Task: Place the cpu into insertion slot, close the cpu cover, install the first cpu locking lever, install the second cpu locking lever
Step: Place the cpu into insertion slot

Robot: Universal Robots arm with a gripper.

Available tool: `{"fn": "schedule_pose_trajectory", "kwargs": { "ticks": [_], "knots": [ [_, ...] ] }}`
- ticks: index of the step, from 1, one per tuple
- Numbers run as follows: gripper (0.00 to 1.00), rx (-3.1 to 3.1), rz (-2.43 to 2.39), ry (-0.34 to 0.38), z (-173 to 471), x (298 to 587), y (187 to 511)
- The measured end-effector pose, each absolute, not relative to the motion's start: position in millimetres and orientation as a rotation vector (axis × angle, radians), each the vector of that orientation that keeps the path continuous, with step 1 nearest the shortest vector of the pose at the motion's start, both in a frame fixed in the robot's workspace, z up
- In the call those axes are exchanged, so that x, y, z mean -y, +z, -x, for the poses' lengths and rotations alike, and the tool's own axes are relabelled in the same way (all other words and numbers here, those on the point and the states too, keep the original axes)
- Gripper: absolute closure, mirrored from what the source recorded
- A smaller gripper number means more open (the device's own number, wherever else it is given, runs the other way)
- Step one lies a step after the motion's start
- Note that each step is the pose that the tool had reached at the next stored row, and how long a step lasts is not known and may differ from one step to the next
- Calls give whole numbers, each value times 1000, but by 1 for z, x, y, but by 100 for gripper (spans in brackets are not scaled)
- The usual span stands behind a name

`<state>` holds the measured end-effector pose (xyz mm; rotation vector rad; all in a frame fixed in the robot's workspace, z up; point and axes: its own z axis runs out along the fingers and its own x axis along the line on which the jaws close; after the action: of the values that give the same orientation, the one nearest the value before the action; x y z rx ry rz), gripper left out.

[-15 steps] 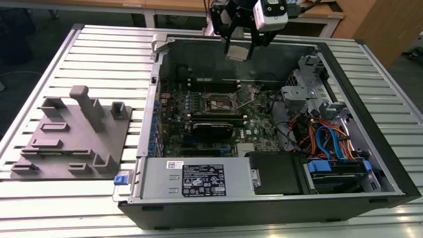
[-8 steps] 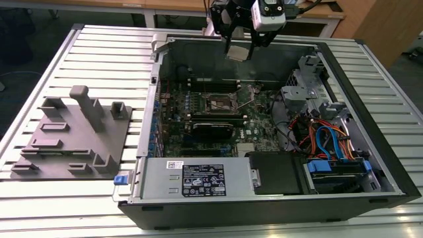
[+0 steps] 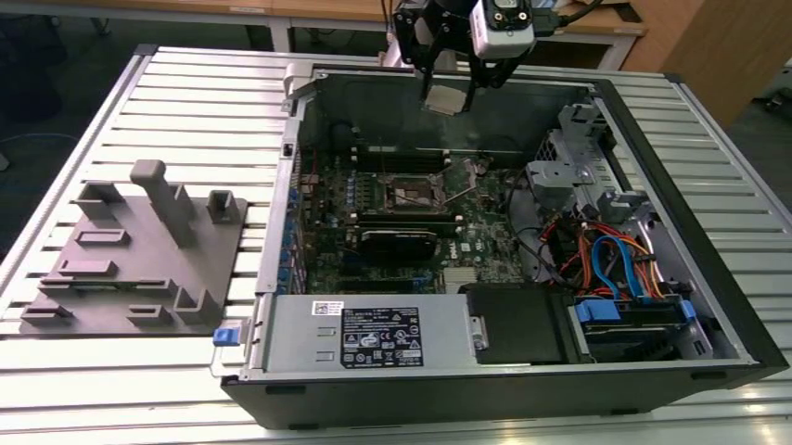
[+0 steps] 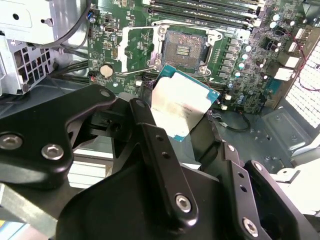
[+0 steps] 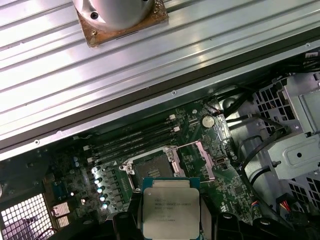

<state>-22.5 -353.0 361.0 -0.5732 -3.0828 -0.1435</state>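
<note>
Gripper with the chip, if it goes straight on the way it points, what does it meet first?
Probably the insertion slot: the gripper, shut on the cpu, points down into the open case with nothing in between. Depth is unclear, so it could land on the board beside it.

case (image 3: 495, 399): mid tabletop (image 3: 185, 102)
fixture (image 3: 136, 269): tabletop edge, exterior view's left of case
slot (image 3: 417, 195): inside case
cpu (image 3: 446, 100): in end effector (image 3: 447, 91), above case

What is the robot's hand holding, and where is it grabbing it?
The hand holds the cpu, pinched by two opposite side edges, not yet in the insertion slot.
</note>
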Motion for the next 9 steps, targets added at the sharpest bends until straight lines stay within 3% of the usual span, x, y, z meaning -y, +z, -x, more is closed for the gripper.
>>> {"fn": "schedule_pose_trajectory", "kwargs": {
  "ticks": [9],
  "knots": [
    [45, 3081, 583, -144, 23, 353, 361]
  ]
}}
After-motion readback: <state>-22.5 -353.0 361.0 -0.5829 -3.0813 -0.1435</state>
